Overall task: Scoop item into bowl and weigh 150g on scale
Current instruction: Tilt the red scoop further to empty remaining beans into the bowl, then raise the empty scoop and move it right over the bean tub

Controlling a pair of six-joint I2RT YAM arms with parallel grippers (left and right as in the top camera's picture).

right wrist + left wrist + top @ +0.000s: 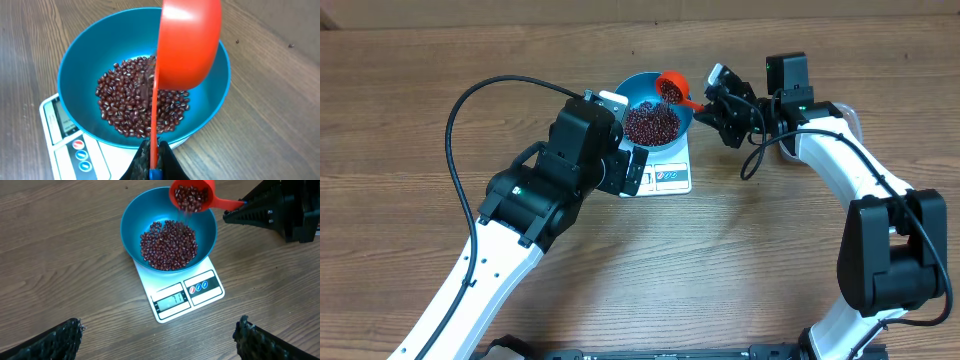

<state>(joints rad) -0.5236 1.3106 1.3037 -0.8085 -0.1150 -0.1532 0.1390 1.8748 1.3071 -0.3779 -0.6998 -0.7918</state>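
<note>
The blue bowl (628, 92) stands on the white scale (672, 178) and holds a maroon heap of beans (651, 122). A red scoop (671, 87) hangs tilted over the bowl's far rim, with my right gripper (712, 108) shut on its handle. In the left wrist view the scoop (192, 195) still carries beans, and a few drop toward the heap (167, 245). The scale's display (171, 301) is lit. My left gripper (159, 321) hovers open on the left side of the scale with nothing between its fingers (65, 336). The right wrist view shows the scoop's underside (190, 45) above the bowl (75, 75).
A black cable (460, 130) loops from the left arm over the wooden table (400, 100). The left arm's body (580, 150) overlaps the scale's left side from above. The right arm (840, 160) reaches in from the right.
</note>
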